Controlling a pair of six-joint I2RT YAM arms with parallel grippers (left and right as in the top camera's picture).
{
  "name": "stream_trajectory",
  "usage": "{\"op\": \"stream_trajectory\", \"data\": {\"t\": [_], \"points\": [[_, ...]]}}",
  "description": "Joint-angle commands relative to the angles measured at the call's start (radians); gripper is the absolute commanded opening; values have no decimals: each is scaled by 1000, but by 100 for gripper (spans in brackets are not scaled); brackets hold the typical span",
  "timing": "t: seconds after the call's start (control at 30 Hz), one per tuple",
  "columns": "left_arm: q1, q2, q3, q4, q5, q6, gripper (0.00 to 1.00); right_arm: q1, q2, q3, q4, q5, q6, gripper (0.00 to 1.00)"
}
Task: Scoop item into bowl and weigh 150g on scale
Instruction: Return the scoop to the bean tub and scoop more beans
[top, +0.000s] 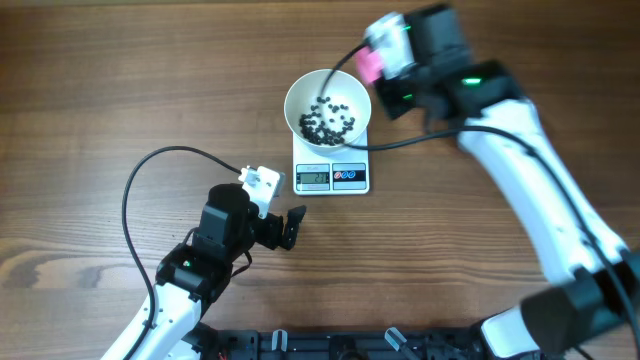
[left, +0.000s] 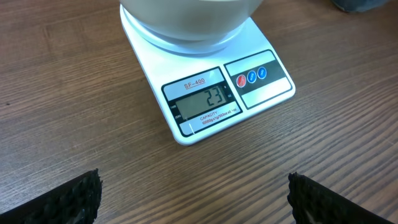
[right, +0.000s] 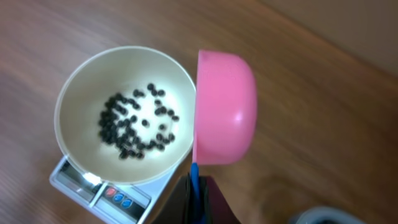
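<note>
beads (right: 134, 130), small, black and round, lie in a loose patch on the floor of the white bowl (top: 303, 93); they cover only part of the bottom. the bowl stands on the white scale (top: 332, 178), and the scale sits on the wooden desk (top: 120, 80). from my left wrist camera i can read the grey display (left: 202, 99): it shows 23, with three round buttons (left: 252, 76) beside it on the front edge.

my right claw (right: 194, 186) is pinched tight on the thin handle of the pink scoop (right: 227, 106). the scoop is turned on its side with its mouth toward the bowl and its edge right at the bowl's rim. i cannot tell whether the two touch. i see only the scoop's smooth outer shell, so i cannot say whether anything is inside it.

my left claw (left: 196, 202) is spread wide and holds nothing. it hangs low over bare desk in front of the scale, facing the display, with one dark ribbed fingertip in each lower corner of the wrist view, well apart from the scale.
</note>
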Motion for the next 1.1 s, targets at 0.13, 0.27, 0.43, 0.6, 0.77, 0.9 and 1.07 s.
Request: {"op": "stream_trajectory", "data": {"t": [0.13, 0.27, 0.43, 0.6, 0.77, 0.9, 1.07], "points": [[4, -8, -3, -1, -10, -10, 100, -371, -104, 1, -271, 142, 47, 4], [4, -8, -3, -1, -10, -10, 100, -411, 21, -13, -312, 229, 51, 4], [4, -8, -3, -1, -10, -10, 100, -411, 162, -13, -342, 291, 71, 4], [4, -8, -3, -1, -10, -11, 100, -411, 214, -14, -278, 385, 97, 4], [4, -8, -3, -1, -10, -10, 100, -411, 274, -14, -259, 424, 92, 4], [4, -8, -3, -1, -10, -10, 100, -411, 307, -14, -263, 343, 67, 4], [4, -8, -3, -1, -10, -10, 100, -425, 307, -14, -278, 116, 16, 4]]}}
